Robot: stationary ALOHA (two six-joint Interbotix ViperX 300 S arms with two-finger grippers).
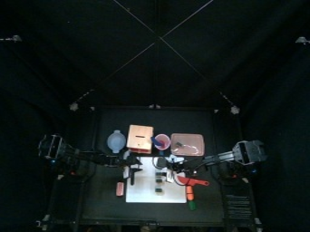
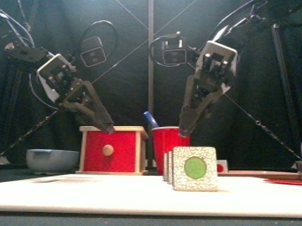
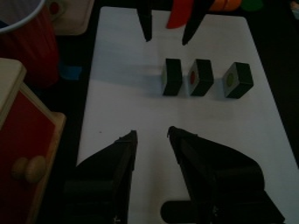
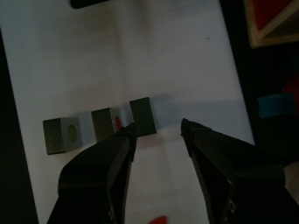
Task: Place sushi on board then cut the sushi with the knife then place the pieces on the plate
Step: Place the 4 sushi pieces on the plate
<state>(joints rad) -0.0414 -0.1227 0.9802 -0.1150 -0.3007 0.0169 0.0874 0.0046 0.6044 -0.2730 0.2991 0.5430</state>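
**A:** Where is the sushi (image 3: 200, 77)?

**B:** It's on the white board (image 3: 128, 96), already in three dark green pieces. All three stand a little apart. Cutting looks done, so the step in hand is most likely moving pieces to the pink tray (image 1: 188, 143), which sits toward the back right, just behind the board.

**A:** And the grippers?

**B:** The right gripper (image 4: 156, 131) hangs above the pieces, jaws spread, with nothing between them. The left gripper (image 3: 152, 133) is likewise spread and empty, over the board's other end. A red thing, probably the knife (image 1: 195, 181), lies just right of the board.

**A:** What does the next move call for?

**B:** Probably the right gripper drops over one piece, an end one being easiest. It has to close on it without toppling the neighbours, then carry it back to the tray.
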